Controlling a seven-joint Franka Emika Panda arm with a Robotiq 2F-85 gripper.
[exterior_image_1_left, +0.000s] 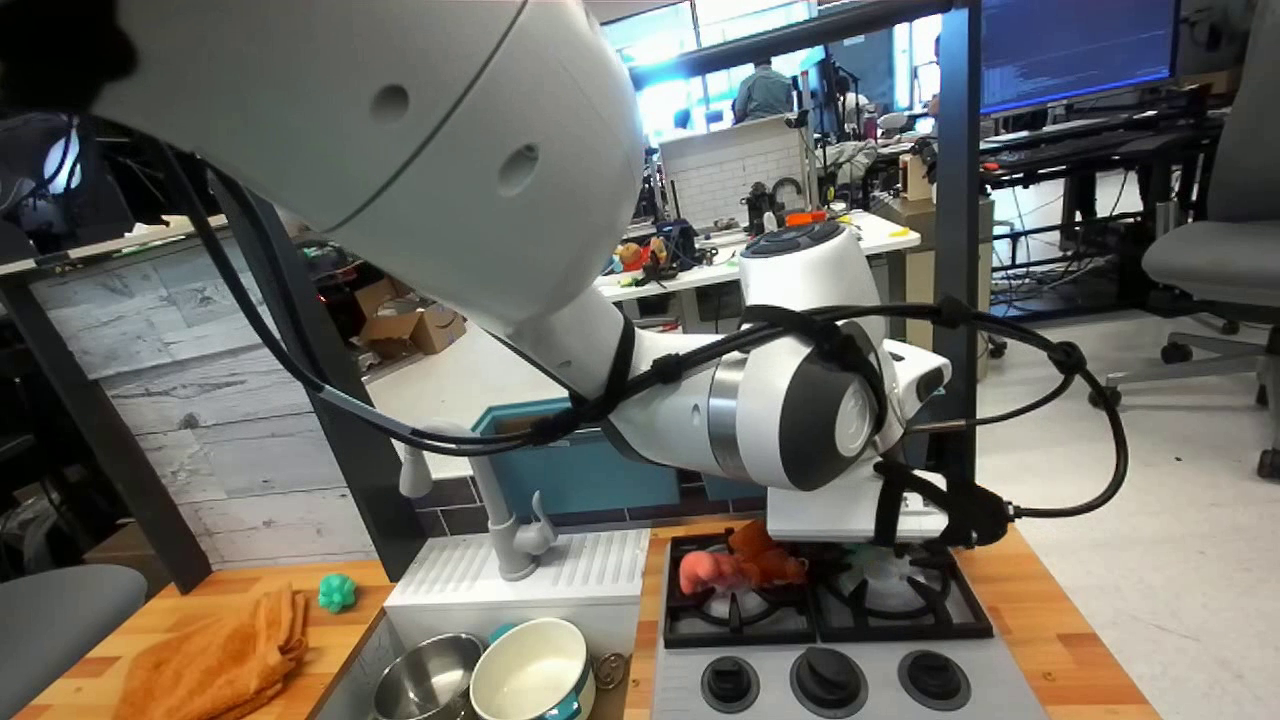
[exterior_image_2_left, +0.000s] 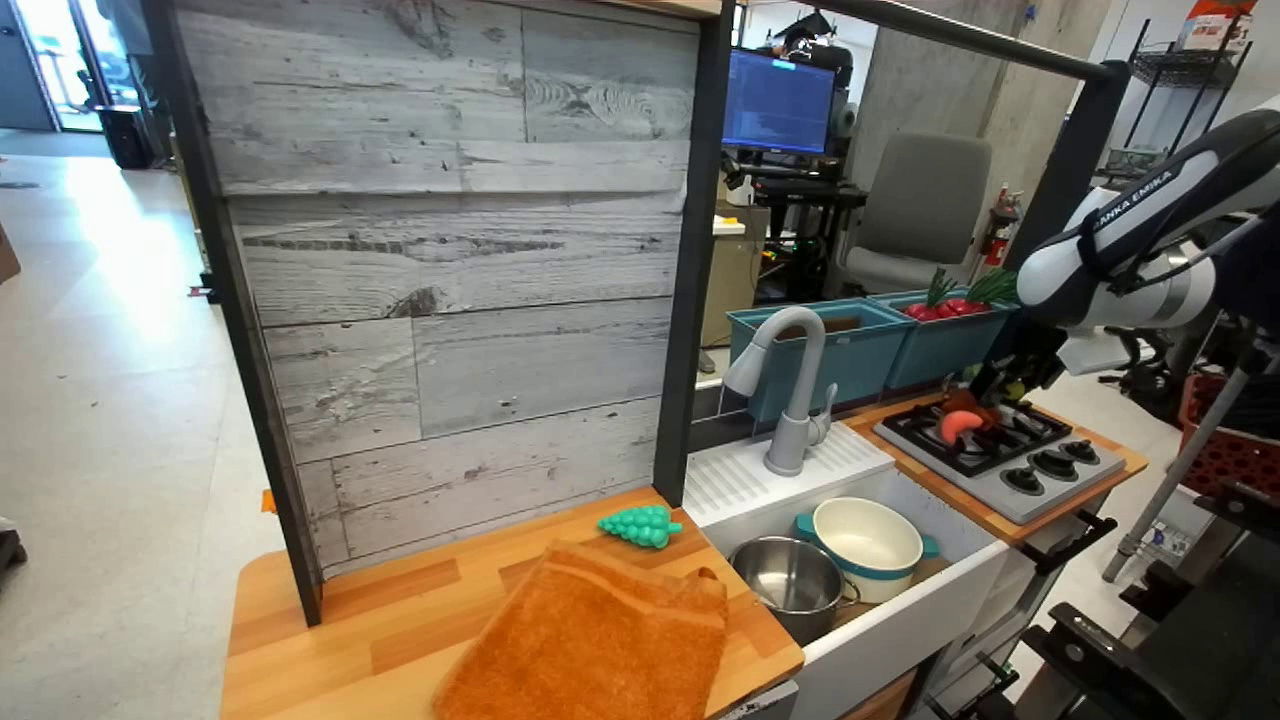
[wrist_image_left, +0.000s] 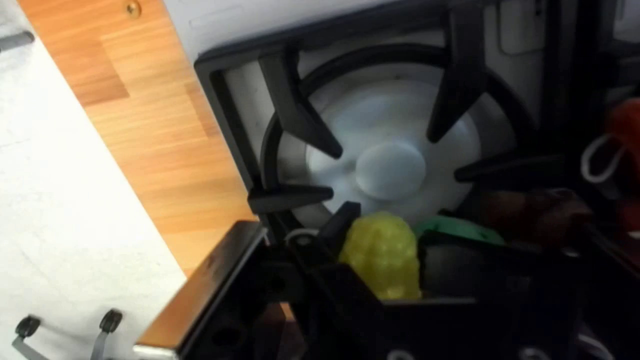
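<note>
While the end effector (wrist_image_left: 386, 231) clamps: toy corn (wrist_image_left: 383, 261), by the stove's (exterior_image_1_left: 775, 665) rear edge.
Grate (wrist_image_left: 461, 82): dragging low could snag it.

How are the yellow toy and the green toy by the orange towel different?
Place: the yellow toy is in the gripper, at the stove; the green toy lies on the wooden counter.
Bumps: the yellow toy's are shallow; the green toy's stick out, round like grapes.
Both are bumpy.

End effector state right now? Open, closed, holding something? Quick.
End effector: closed on the yellow toy; how firm the grip is can't be told.
</note>
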